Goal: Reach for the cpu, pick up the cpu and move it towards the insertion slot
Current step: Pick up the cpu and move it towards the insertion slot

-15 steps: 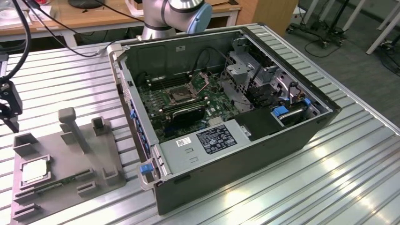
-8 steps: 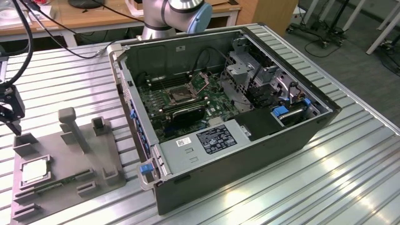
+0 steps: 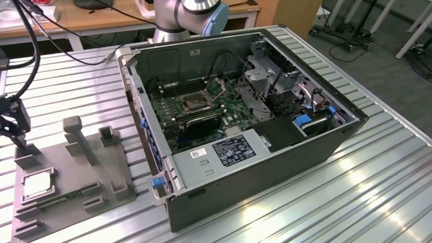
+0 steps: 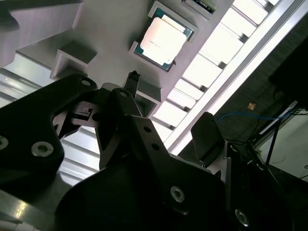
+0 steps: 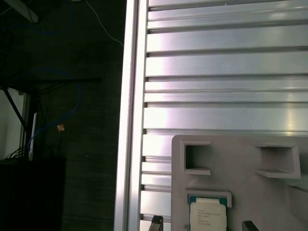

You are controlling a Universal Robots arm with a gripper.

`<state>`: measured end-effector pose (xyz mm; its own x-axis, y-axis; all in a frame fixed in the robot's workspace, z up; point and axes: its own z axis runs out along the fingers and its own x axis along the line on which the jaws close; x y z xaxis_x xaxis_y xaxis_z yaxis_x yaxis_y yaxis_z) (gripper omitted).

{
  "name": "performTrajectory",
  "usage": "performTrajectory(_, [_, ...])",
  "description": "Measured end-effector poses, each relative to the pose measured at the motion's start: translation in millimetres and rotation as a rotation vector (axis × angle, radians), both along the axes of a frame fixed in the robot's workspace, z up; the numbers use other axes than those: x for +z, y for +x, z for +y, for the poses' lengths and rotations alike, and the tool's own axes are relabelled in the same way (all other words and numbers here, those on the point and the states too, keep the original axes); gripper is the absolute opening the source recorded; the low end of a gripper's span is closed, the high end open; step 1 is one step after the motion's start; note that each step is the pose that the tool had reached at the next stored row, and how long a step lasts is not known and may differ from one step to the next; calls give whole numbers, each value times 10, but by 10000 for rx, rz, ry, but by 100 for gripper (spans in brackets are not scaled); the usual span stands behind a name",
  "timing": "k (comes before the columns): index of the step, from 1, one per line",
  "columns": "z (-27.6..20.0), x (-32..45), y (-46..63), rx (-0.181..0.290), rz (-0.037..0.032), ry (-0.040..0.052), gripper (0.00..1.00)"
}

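Ribbed aluminium table (image 3: pixel 337 202), an open computer case (image 3: pixel 270 167) lying on it, side panel off. Grey plastic tray (image 3: pixel 64 167) on the table at the exterior view's left, apart from the case. Motherboard (image 3: pixel 196 119) inside the case; the insertion slot (image 3: pixel 196 104), silver frame with dark centre, sits on it with nothing in it. Gripper (image 3: pixel 10 126) hangs at the exterior view's left edge, over the tray's far end. In the first wrist view its fingers (image 5: pixel 156 221) are spread apart, holding nothing. The cpu (image 3: pixel 37 185) lies flat in a square tray recess, near the gripper, untouched. Green memory stick (image 3: pixel 68 196) is in the tray beside the cpu.
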<state>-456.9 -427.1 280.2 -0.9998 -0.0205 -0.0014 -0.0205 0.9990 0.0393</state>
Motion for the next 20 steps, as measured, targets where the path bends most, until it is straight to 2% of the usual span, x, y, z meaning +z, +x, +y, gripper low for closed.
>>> performTrajectory(11, [-12,-155,1,1,0,0,71])
performTrajectory(13, [-39,-192,0,1,1,1,71])
performTrajectory(17, [-136,-265,0,0,0,2,71])
performTrajectory(20, [-178,-320,9,0,-1,2,71])
